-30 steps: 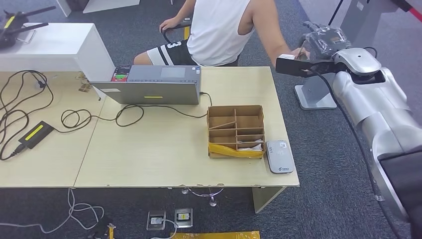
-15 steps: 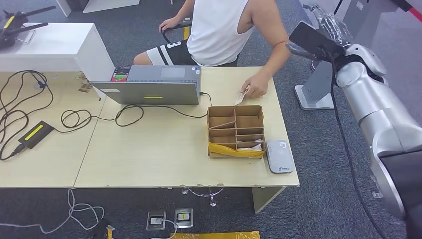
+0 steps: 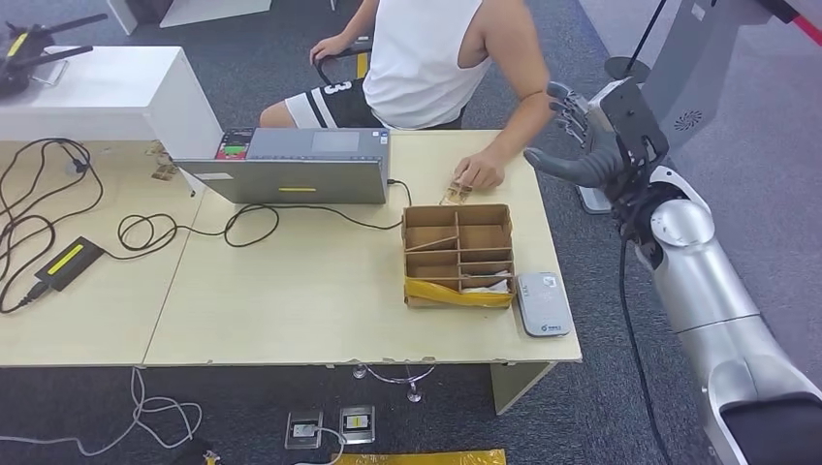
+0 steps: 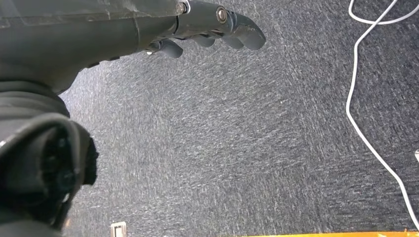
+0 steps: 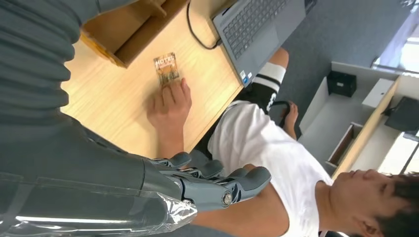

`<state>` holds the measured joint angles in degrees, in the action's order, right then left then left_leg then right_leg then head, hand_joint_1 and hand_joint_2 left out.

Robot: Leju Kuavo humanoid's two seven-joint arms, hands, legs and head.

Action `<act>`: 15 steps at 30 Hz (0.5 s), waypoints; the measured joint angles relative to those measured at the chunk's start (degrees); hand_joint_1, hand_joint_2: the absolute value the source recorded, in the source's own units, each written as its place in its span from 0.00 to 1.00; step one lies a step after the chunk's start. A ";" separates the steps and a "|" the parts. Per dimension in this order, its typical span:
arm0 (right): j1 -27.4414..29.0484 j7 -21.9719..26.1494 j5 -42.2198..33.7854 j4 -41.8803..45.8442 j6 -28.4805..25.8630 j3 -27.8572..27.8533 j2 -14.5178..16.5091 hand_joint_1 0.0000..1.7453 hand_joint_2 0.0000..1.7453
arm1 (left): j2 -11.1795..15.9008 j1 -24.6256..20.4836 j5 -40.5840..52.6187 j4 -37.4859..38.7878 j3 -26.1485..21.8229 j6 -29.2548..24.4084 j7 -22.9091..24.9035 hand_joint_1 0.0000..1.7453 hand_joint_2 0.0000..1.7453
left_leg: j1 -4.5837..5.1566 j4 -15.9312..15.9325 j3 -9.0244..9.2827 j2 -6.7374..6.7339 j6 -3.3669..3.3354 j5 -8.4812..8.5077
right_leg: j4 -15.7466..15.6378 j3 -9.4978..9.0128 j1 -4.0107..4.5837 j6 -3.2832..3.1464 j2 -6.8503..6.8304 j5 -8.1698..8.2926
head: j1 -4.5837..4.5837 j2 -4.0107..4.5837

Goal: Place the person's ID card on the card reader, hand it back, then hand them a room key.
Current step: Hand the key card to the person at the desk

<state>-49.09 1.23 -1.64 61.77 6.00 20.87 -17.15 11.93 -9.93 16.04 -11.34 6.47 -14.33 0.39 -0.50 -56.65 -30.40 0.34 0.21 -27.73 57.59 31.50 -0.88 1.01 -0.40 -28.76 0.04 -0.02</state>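
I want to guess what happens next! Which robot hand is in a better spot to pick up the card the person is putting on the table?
The right hand, probably. It is raised and open beside the table, near the card under the person's hand. The left hand hangs over the carpet.

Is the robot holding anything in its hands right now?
No. The right hand is open and empty beside the table. The left hand hangs over the carpet with nothing in it. The person's hand rests fingertips on the card's end.
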 joint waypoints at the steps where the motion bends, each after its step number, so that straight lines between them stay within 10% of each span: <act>1: 1.68 -0.04 -0.42 1.74 -0.18 -0.25 -0.20 0.00 1.00 | -0.02 0.07 -0.15 0.00 0.00 -0.07 -0.14 0.00 0.00 | -0.01 0.00 0.00 0.00 0.00 0.00 | 0.00 0.00 0.01 0.00 0.00 0.00 | -0.01 0.00; 15: 20.93 -0.50 7.82 14.80 -2.19 -1.09 -0.68 0.00 1.00 | -0.31 1.36 -1.13 0.00 -0.14 -0.69 -0.58 0.00 0.00 | -0.01 0.01 -0.06 -0.03 0.01 -0.01 | 0.00 0.05 0.00 0.00 0.06 0.00 | 0.01 0.01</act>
<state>-28.15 0.73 6.17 76.57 3.81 19.78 -17.83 11.62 -8.56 14.91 -11.34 6.33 -15.02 -0.20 -0.50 -56.64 -30.46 0.31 0.21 -27.74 57.59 31.55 -0.88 1.01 -0.35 -28.76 0.05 -0.02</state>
